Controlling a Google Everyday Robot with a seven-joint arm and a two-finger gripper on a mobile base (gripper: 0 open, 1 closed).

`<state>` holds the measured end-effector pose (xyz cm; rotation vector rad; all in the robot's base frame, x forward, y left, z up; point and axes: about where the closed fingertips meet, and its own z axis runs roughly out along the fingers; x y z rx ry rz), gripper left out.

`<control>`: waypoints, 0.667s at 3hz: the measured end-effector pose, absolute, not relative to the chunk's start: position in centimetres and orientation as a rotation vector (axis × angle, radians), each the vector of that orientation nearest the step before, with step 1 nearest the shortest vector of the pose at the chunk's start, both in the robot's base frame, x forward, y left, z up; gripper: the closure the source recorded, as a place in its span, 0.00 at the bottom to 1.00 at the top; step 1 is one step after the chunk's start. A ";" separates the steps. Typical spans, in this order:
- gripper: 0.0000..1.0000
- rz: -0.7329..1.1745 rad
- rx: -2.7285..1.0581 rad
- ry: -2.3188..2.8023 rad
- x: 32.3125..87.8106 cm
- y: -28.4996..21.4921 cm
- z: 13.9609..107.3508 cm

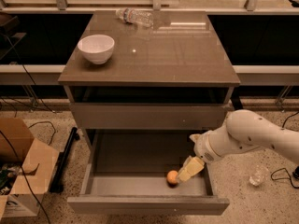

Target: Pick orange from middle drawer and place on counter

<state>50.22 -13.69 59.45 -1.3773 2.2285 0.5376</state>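
Orange and round, with no long axis, the orange [173, 177] lies in the open middle drawer [131, 158], near its front. The hand [189, 170] hangs just beside it, spread wide. A white bowl [96, 48] and a toppled bottle [135, 17] sit on the counter [182, 59].

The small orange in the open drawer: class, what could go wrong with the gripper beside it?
The small round orange lies loose on the bare floor of the grey-brown middle drawer; the cream gripper, at its right, might nudge it rolling. On the glossy counter, a round fruit could also roll off.
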 end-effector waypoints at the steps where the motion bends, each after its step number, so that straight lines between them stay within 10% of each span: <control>1: 0.00 0.503 -1.312 2.244 50.8 -13.9 58.5; 2: 0.00 0.476 -1.249 2.274 52.0 -14.2 56.1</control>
